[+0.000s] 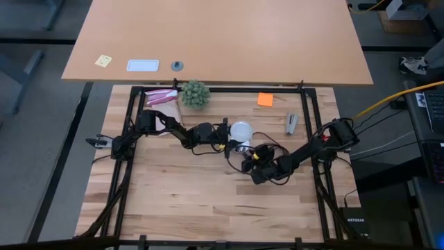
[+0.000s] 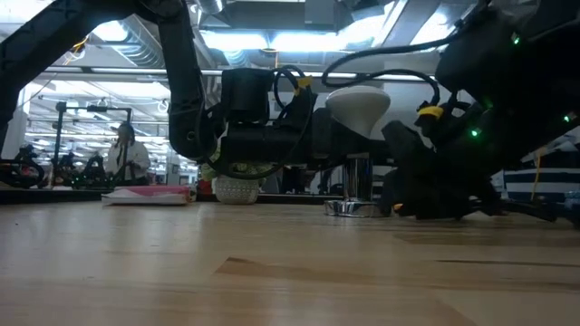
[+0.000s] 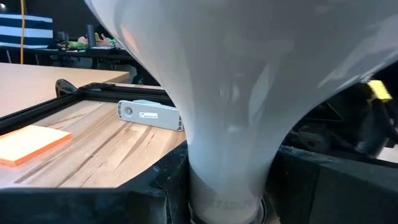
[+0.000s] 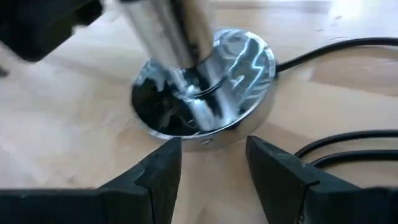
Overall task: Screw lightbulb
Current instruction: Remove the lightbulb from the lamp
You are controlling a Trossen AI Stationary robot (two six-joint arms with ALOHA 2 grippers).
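Low view: left claw [image 2: 319, 136] round lightbulb [image 2: 361, 107], seemingly above socket [image 2: 355, 207].

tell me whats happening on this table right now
The left gripper holds the lightbulb by its narrow neck, dome up, over the silvery socket base near the middle of the table. The right gripper sits low with open fingers right beside the base, not gripping it. Whether the bulb is threaded in cannot be seen.
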